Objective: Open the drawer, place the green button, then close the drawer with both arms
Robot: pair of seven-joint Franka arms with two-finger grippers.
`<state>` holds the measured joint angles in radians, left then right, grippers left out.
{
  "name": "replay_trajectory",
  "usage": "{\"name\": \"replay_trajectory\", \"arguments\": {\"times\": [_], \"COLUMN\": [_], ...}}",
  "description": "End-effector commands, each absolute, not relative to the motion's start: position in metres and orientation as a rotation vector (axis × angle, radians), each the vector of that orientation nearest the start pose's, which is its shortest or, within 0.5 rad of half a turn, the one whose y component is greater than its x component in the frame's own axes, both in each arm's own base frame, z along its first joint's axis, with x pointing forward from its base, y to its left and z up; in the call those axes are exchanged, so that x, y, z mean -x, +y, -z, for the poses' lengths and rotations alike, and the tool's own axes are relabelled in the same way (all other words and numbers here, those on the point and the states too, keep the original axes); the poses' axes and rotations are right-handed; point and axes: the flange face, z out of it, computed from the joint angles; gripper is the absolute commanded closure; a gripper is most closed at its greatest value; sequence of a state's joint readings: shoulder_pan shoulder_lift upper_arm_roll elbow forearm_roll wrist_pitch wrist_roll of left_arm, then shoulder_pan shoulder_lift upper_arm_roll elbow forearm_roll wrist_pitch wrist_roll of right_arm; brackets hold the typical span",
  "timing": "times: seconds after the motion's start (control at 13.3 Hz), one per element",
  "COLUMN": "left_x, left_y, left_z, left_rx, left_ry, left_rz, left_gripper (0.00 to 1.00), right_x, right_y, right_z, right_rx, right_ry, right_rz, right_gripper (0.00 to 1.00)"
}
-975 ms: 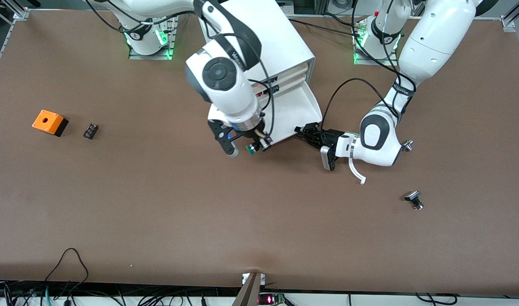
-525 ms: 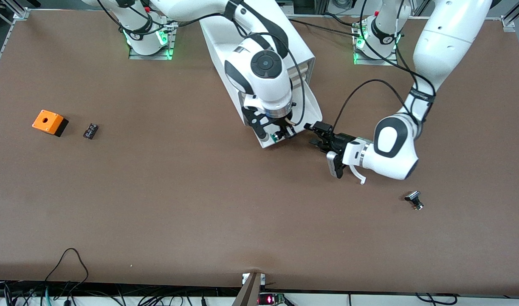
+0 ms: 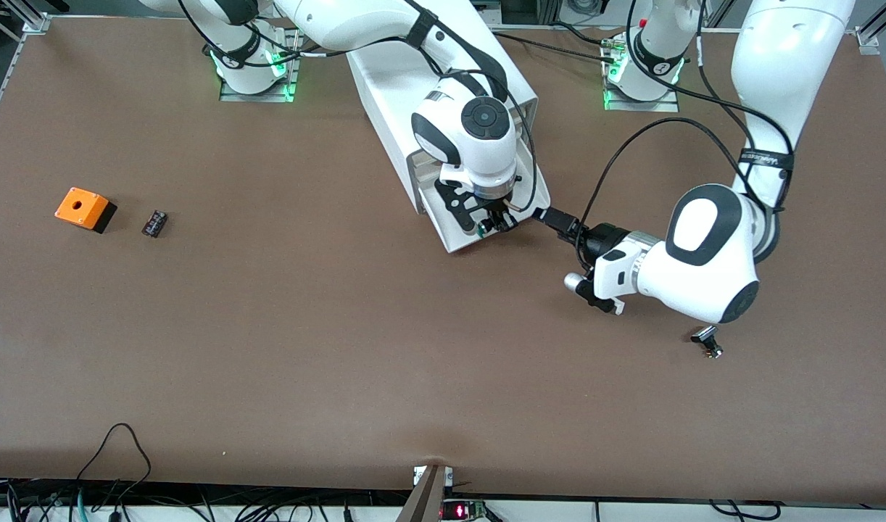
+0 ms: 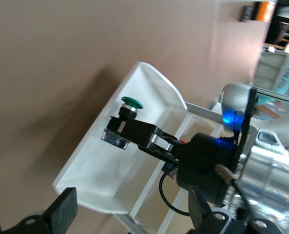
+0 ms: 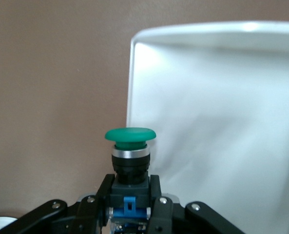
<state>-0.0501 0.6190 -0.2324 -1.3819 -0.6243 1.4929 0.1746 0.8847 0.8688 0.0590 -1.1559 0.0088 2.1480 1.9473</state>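
Observation:
The drawer (image 3: pixel 463 243) stands pulled out of the white cabinet (image 3: pixel 414 65), its white tray bare where it shows. My right gripper (image 3: pixel 490 223) is shut on the button (image 3: pixel 483 228) and holds it over the tray near the front edge. In the right wrist view the button's green cap (image 5: pixel 130 135) points up between the fingers (image 5: pixel 159 204), with the tray (image 5: pixel 222 122) under it. My left gripper (image 3: pixel 544 215) is open and empty, just off the drawer's front corner toward the left arm's end. The left wrist view shows the button (image 4: pixel 127 109) over the tray (image 4: pixel 105 165).
An orange box (image 3: pixel 85 209) and a small black part (image 3: pixel 154 222) lie toward the right arm's end of the table. A silver-black knob (image 3: pixel 707 341) lies on the table under the left arm's elbow, nearer the front camera.
My right gripper carried the button from beside the drawer's front to over the tray. The left arm drew back and turned its wrist, its gripper staying by the drawer's corner.

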Motion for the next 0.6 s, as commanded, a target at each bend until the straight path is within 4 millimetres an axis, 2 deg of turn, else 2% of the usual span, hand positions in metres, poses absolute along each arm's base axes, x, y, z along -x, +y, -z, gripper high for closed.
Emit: {"name": "replay_trajectory", "arguments": {"times": [0.0,0.07,0.3,0.38,0.53], "left_x": [-0.645,-0.642,-0.632,-0.631,-0.642], "left_y": [-0.222,-0.229,-0.262,-0.265,-0.248], "left_z": [-0.393,-0.401,-0.424,-0.434,-0.445], "left_rx": [-2.469,-2.565,-2.895,-2.991,-3.153], "left_ry": [-0.288,-0.252,-0.244,-0.281,-0.3], "left_rz": [0.66,0.665,0.616,0.583,0.486], "left_gripper": [0.0,0.0,0.0,0.0,0.0], "right_x": [-0.46,-0.452,-0.456,-0.462,-0.492], "right_y": [0.624,0.628,0.627,0.624,0.599], "right_z": [-0.279,-0.277,-0.291,-0.305,-0.33], "right_rx": [2.617,2.629,2.62,2.601,2.585], "right_ry": [1.493,1.475,1.462,1.459,1.48], "right_rz": [-0.018,-0.011,0.016,0.027,0.1], "right_gripper": [0.44,0.0,0.0,0.0,0.0]}}
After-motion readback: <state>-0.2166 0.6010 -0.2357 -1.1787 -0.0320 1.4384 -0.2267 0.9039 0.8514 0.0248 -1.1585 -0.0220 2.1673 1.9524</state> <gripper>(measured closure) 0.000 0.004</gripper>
